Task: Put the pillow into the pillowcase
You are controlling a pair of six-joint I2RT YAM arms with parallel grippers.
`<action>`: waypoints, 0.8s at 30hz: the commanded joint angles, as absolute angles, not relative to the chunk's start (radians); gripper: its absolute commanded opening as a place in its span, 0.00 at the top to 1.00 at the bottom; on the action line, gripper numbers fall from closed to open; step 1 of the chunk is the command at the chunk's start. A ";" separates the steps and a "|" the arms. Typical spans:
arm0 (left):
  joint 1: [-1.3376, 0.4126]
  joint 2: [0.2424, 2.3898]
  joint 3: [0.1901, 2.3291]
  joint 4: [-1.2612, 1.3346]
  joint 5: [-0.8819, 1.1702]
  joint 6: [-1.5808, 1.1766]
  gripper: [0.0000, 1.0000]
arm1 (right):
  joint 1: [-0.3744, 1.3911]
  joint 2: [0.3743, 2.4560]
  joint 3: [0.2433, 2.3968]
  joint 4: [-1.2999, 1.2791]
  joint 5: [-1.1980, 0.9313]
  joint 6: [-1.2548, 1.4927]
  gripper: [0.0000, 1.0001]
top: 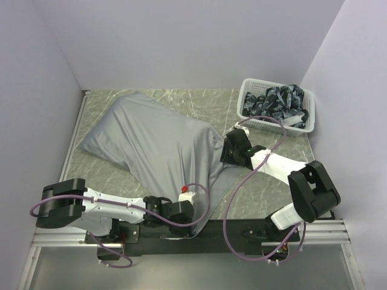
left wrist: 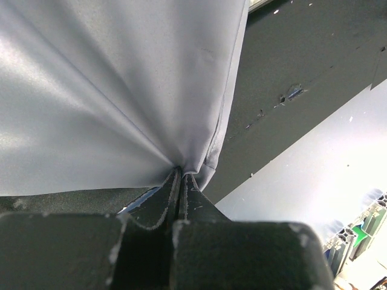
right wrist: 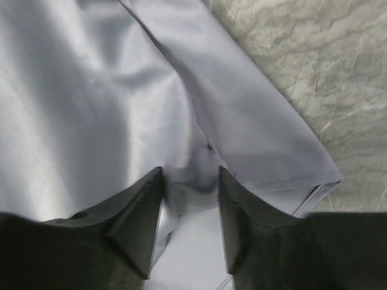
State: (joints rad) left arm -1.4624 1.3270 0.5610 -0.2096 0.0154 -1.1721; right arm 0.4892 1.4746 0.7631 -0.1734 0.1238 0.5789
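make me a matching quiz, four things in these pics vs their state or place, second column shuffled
1. pillowcase
2. basket
3. left gripper
4. right gripper

a. open over the pillowcase
b. white, far right corner
c. shut on the pillowcase edge
d. grey, bulging, mid-scene

Pairs: 1-d, 2-b, 3-c, 4-a
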 commanded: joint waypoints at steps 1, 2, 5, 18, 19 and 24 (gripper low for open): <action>-1.479 1.342 0.601 -0.212 0.055 -1.163 0.99 | 0.499 1.497 0.785 -0.187 0.140 0.577 0.58; -1.477 1.344 0.609 -0.219 0.054 -1.161 0.99 | 0.500 1.503 0.790 -0.189 0.135 0.575 0.67; -1.479 1.341 0.626 -0.227 0.052 -1.146 0.99 | 0.497 1.503 0.824 -0.216 0.138 0.555 0.85; -1.574 1.506 0.851 -0.262 0.092 -1.005 0.99 | 0.255 1.348 1.175 -0.626 0.471 0.459 1.00; -1.580 1.537 0.879 -0.259 0.095 -0.997 0.99 | 0.249 1.353 1.180 -0.621 0.475 0.454 1.00; -1.592 1.580 0.911 -0.230 0.092 -1.002 0.79 | 0.204 1.403 1.169 -0.591 0.451 0.437 1.00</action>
